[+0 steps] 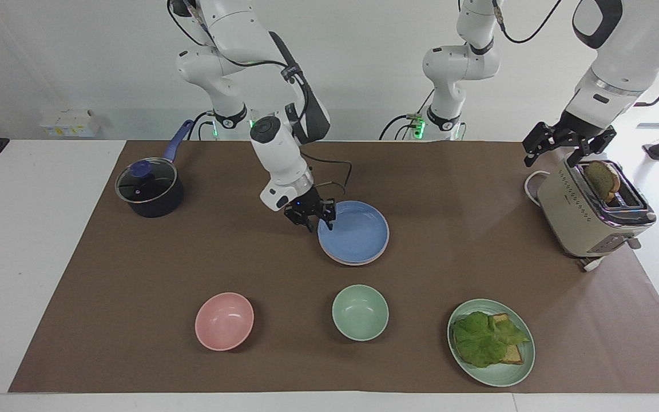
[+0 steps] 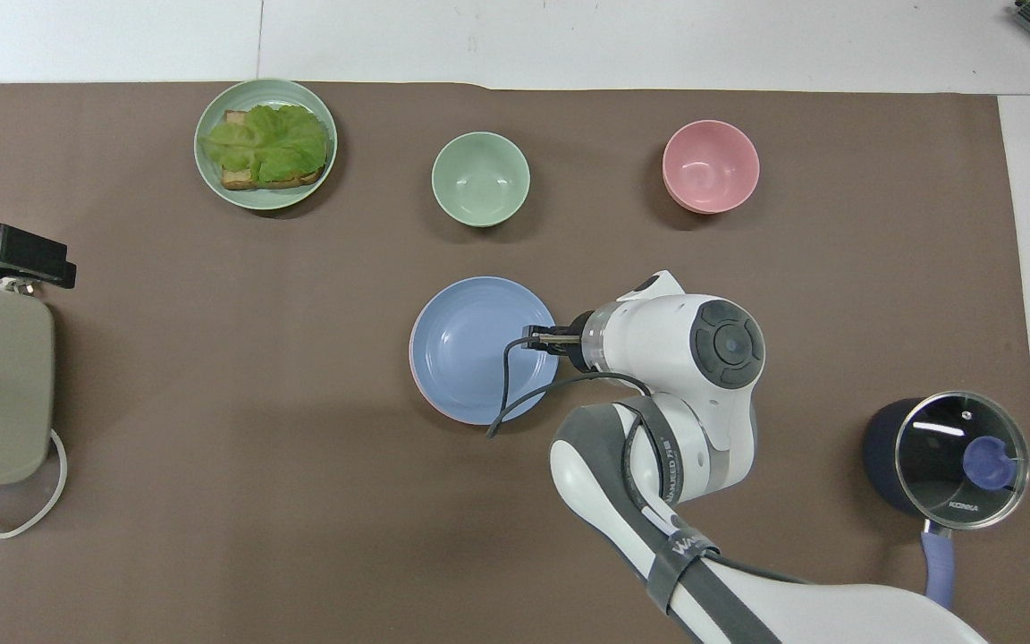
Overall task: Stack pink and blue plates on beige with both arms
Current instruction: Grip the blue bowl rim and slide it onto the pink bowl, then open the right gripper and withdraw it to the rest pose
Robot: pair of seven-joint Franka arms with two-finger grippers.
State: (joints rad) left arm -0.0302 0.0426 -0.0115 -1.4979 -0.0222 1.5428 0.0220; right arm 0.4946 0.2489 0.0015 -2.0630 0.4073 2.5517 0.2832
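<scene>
The blue plate (image 1: 358,233) (image 2: 475,353) lies flat on the pink plate (image 1: 345,262) in the middle of the brown mat. Only a thin pink rim shows under it. The beige plate is hidden. My right gripper (image 1: 318,221) (image 2: 540,338) is low at the blue plate's rim, on the side toward the right arm's end of the table. It is open, with one finger inside the rim and one outside. My left gripper (image 1: 567,143) (image 2: 5,255) waits open above the toaster.
A beige toaster (image 1: 590,214) holds a slice of bread at the left arm's end. A lidded dark pot (image 1: 149,189) stands at the right arm's end. Farther from the robots stand a pink bowl (image 1: 224,320), a green bowl (image 1: 360,312) and a green plate (image 1: 509,372) with bread and lettuce.
</scene>
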